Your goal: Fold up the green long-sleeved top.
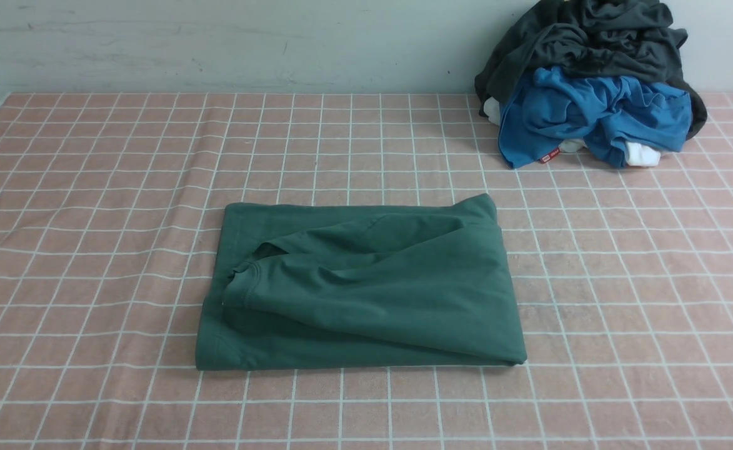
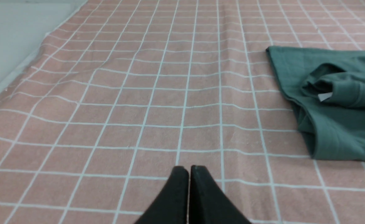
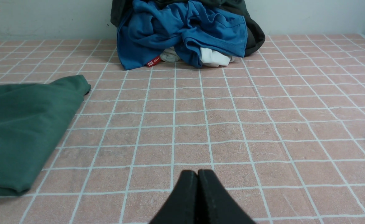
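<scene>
We see the green long-sleeved top [image 1: 366, 287] lying folded into a rough rectangle at the centre of the front view, slightly below the middle, flat on the pink checked tablecloth [image 1: 91, 219]. Its ribbed neck opening [image 1: 247, 275] faces the left of the frame, and loose folds run across the top layer toward the right edge. In the upper right of the frame, against the pale wall [image 1: 216, 44], we find a heap of other clothes: a dark charcoal-grey garment [image 1: 591, 37] on top, a bright blue garment [image 1: 597, 115] below it, and bits of white cloth [image 1: 644, 155] showing at the base. The heap sits well apart from the top.

Neither arm shows in the front view. In the left wrist view, our left gripper [image 2: 189, 169] has its black fingers pressed together, holding nothing, above bare cloth beside the top's neck end. In the right wrist view, our right gripper [image 3: 197, 172] is likewise closed and empty, the top at the left of that frame.
</scene>
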### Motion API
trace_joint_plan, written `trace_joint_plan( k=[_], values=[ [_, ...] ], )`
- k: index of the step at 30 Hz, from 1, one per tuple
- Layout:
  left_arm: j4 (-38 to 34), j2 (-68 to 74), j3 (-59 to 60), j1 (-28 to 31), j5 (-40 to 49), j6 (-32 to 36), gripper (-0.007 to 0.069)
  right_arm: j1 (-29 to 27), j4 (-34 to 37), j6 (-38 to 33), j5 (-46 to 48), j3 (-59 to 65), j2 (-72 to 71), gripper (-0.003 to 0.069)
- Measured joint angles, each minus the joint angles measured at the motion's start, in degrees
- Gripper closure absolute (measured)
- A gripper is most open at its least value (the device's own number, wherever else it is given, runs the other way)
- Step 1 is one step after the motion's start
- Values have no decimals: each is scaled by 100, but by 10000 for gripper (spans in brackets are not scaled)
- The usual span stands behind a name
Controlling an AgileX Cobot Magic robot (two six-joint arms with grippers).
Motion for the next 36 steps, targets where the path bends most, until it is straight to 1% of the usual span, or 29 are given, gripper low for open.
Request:
trace_joint_plan(
  k=[4,15,36],
  values=[
    [-22,6,32,12,-153,147,627,0,0,0,0,0,0,673],
    [34,6,32,-418,-153,147,627,0,0,0,5,0,0,673],
    [39,6,41,-428,-197,147,627,0,0,0,5,0,0,673]
  ],
)
